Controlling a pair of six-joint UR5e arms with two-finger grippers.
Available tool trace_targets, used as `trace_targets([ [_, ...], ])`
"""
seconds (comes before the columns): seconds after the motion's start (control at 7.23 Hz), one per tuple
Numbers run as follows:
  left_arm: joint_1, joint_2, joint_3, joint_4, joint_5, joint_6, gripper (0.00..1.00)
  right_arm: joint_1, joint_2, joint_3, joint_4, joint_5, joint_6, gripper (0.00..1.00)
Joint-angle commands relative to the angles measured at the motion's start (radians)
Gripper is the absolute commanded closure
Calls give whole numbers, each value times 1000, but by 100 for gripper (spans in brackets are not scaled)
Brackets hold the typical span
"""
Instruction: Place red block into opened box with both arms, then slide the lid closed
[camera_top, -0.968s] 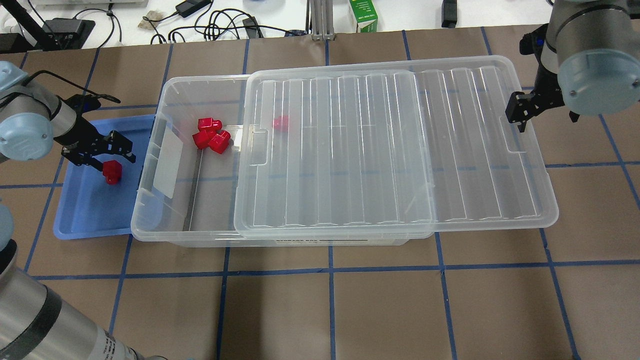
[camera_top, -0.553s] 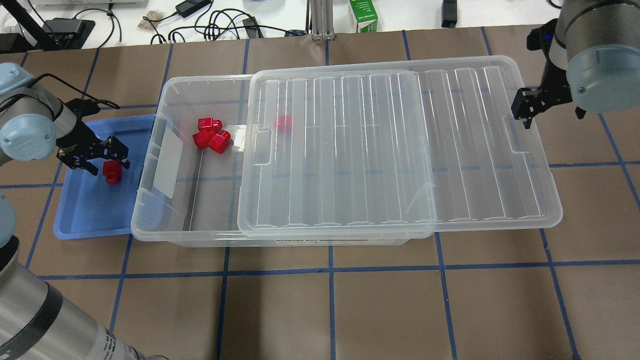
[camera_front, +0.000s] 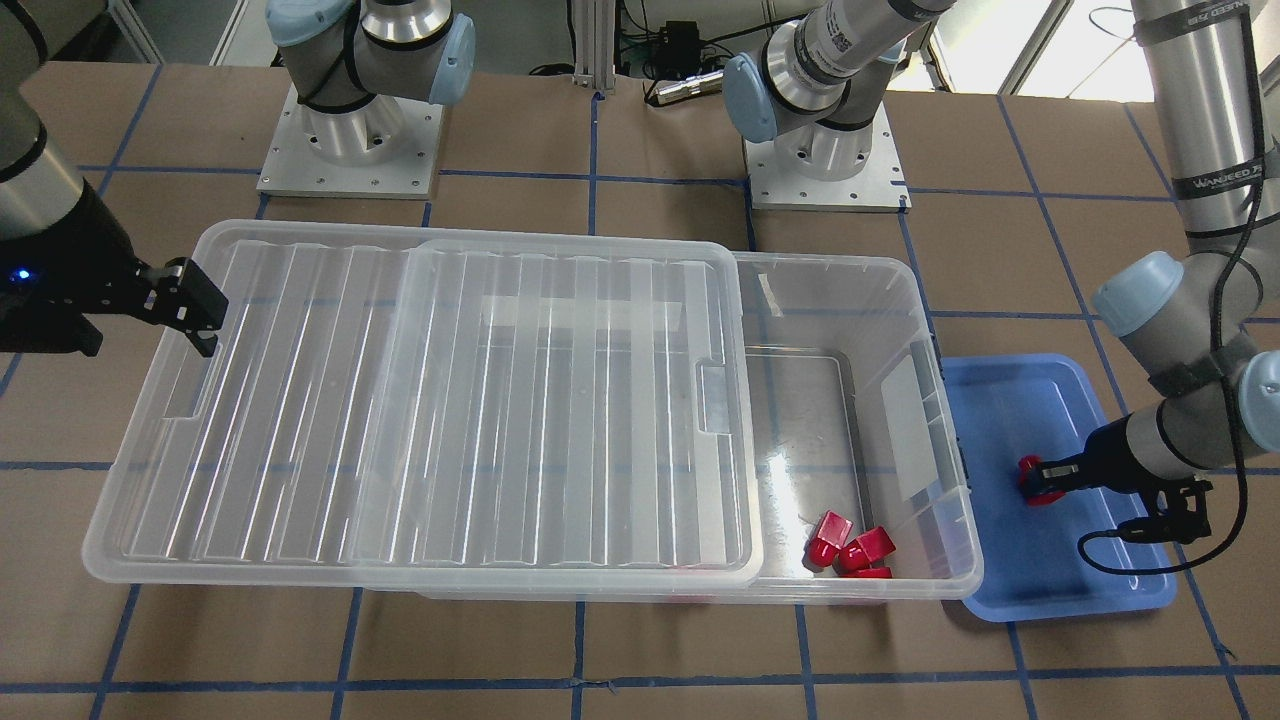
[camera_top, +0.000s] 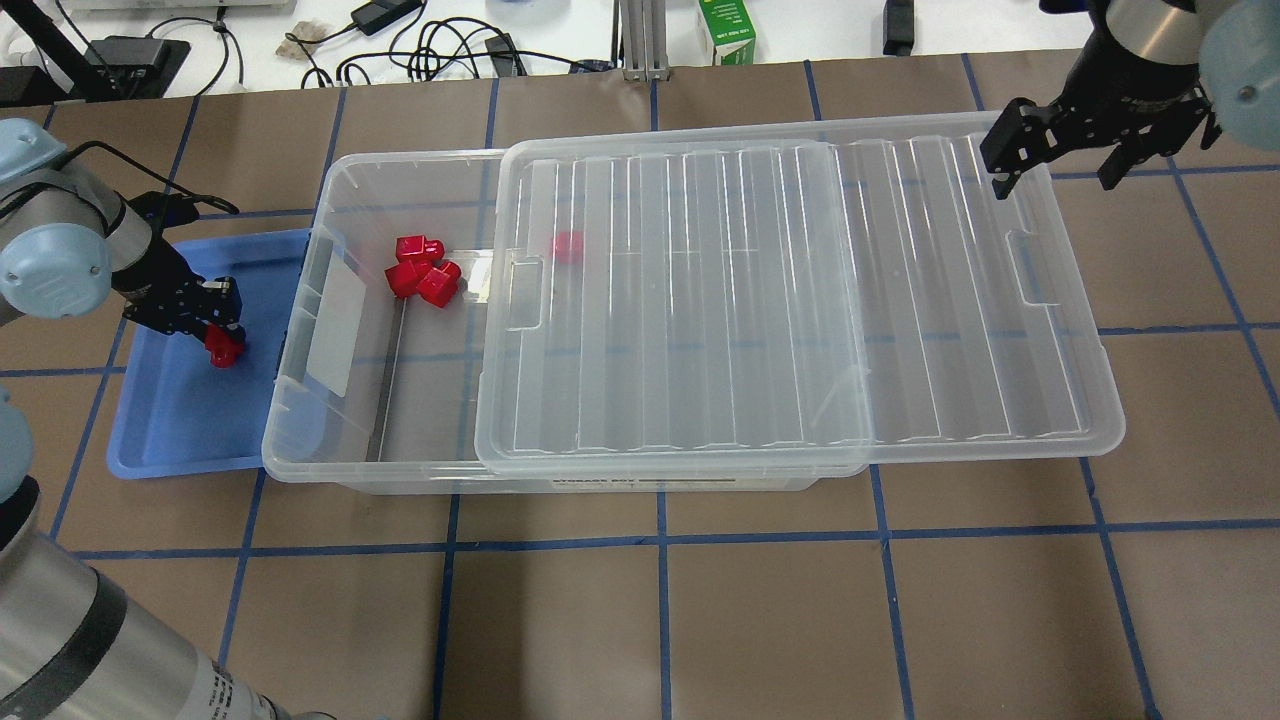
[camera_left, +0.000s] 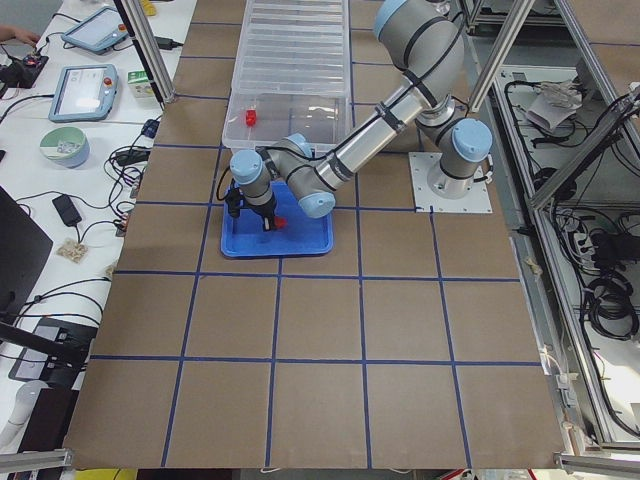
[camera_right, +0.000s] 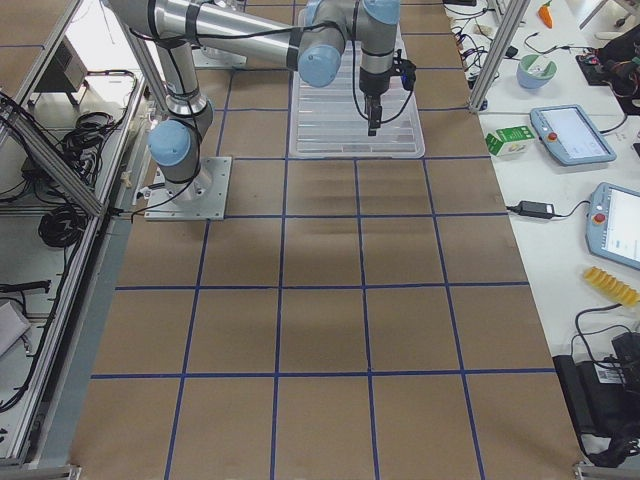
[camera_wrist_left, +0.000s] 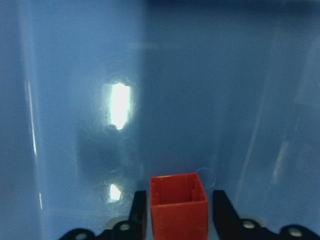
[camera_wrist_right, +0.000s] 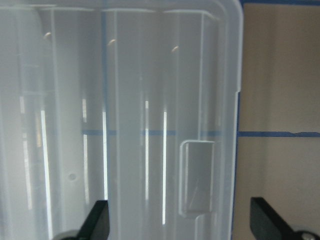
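Note:
One red block (camera_top: 224, 346) rests in the blue tray (camera_top: 180, 430), and my left gripper (camera_top: 217, 328) is shut on it. The left wrist view has the block (camera_wrist_left: 178, 210) sitting between both fingers. The clear box (camera_top: 330, 470) holds several more red blocks (camera_top: 425, 275) at its uncovered left end, and another one (camera_top: 567, 245) shows through the lid. The ribbed lid (camera_top: 800, 300) covers most of the box and overhangs its right end. Above the lid's far right corner my right gripper (camera_top: 1058, 165) hangs open and holds nothing; its wrist view looks down on the lid (camera_wrist_right: 125, 125) and its notch.
The blue tray (camera_front: 1050, 570) butts against the box's open end. A green carton (camera_top: 727, 30), cables and adapters lie on the white bench beyond the table's far edge. Both arm bases (camera_front: 350, 140) stand on the near side of the box.
My left gripper came down over the red block in the tray and closed on it. My right gripper left the lid's right edge and moved to its far corner. The lid shifted slightly right.

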Motion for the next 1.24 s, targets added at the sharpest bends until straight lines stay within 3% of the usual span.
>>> trace_targets([
  [0.0,-10,46,15,-28,5,1,100,75,-89,-28,116,47,98,0],
  [0.41,-97,191,220,-375,-65,-13,100,190,-103,-29,132,59,327,0],
  [0.69,-240,255,232,-445,-60,-79,100,246,-102,-22,127,60,341,0],
  [1.11,-444,266,183,-433,-62,-250,100,246,-99,-22,121,59,341,0],
])
